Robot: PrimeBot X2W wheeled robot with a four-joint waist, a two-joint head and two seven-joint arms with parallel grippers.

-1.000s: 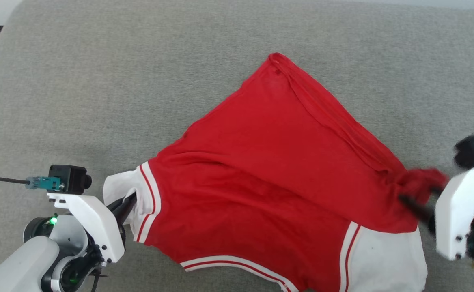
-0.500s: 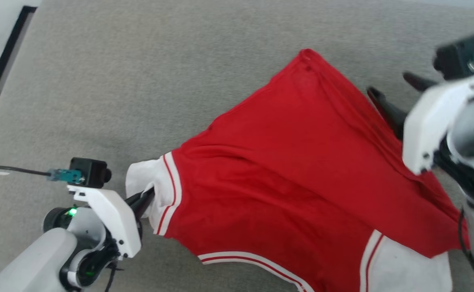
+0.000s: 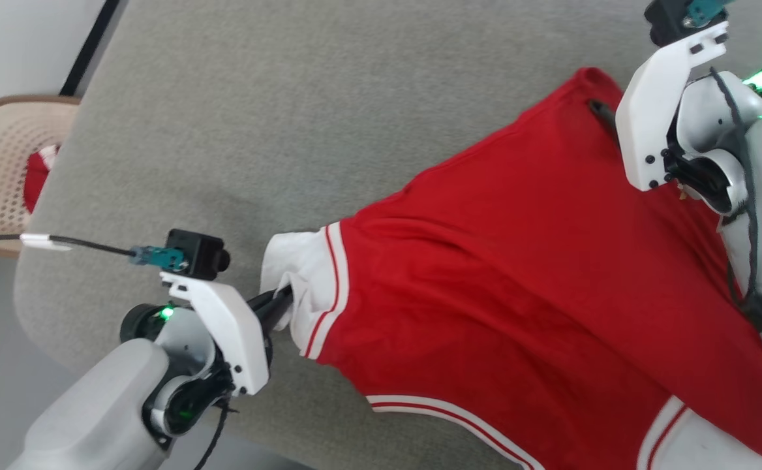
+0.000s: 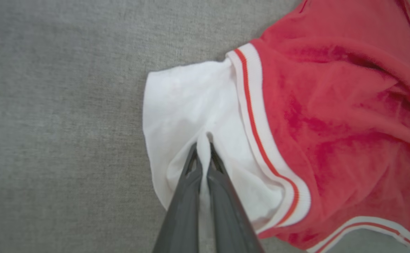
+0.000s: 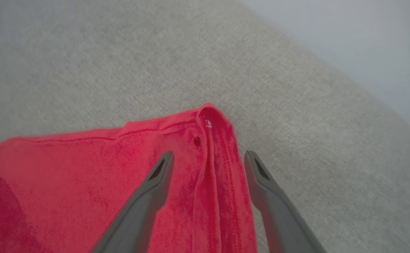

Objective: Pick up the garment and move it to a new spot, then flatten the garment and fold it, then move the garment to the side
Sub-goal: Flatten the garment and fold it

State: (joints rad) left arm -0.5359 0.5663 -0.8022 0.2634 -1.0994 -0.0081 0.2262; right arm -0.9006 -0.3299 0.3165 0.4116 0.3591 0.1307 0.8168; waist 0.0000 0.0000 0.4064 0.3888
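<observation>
Flattening, I judge: left hand (image 4: 202, 146) clenched on the garment's (image 3: 518, 274) white sleeve (image 4: 180, 105); right hand (image 5: 208, 156), released, straddles the red corner (image 5: 210, 116) just ahead, and should next grip it and pull taut.

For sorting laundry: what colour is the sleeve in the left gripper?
White sleeve, red-and-white striped trim; best in left wrist view.

The head camera looks steeply down on the garment (image 3: 518, 274). Wrist cameras sit close: left facing its white sleeve (image 4: 184, 102), right its red corner (image 5: 208, 116); the head view shares both.
</observation>
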